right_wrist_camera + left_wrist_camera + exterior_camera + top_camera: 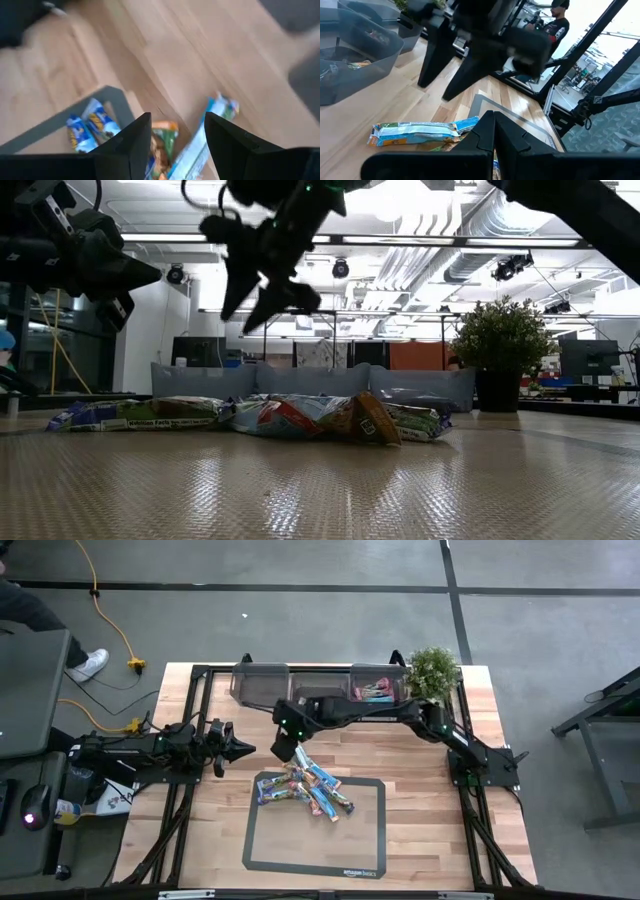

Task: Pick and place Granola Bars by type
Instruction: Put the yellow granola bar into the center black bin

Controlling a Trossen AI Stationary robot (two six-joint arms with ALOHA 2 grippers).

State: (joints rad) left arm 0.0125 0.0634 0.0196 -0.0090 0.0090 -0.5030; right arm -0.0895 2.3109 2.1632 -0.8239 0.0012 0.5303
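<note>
Shiny Granola Bars (305, 788) lie heaped mid-desk; right gripper (284, 751) hovers at their eleven o'clock, fingers apart and empty; left gripper (243, 749) waits at nine o'clock, fingers closed.

A grey concrete floor (300, 620) crossed by dark lines is seen around the wooden table (420, 830), with a yellow cable (110, 615) laid across it. Exposed ducts (470, 240) and bright ceiling lights (400, 200) are shown overhead.

The right hand (470, 55) shows blurred in the left wrist view, its top cut off.
</note>
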